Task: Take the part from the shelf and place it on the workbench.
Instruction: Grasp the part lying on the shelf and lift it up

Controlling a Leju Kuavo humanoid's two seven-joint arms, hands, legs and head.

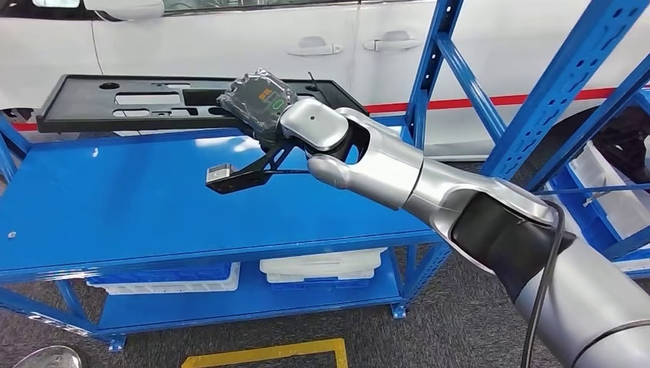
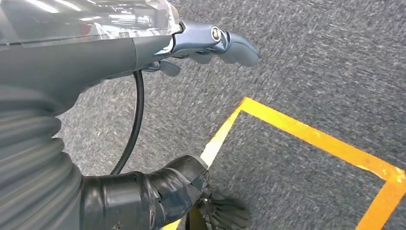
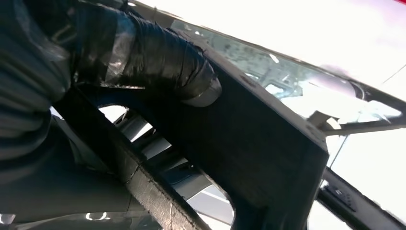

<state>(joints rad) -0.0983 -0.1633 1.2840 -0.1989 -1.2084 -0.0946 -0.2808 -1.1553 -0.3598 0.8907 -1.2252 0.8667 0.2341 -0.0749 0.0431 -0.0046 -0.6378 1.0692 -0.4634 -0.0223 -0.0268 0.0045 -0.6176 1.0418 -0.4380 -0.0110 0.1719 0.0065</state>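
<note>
Now the right hand (image 1: 270,115) is out over the back of the blue shelf (image 1: 115,199), its fingers wrapped around the long black part (image 1: 259,98), which hangs above the surface. To me this is the taking step: off the shelf, then away. The left hand (image 2: 215,43) hangs over the floor, fingers loosely apart, holding nothing.

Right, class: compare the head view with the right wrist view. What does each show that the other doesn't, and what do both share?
Head view alone: the blue shelf, white bins below, a white car behind. Right wrist view alone: a close look at the thumb pressed on the part. Both: the right hand holding the black part.
</note>
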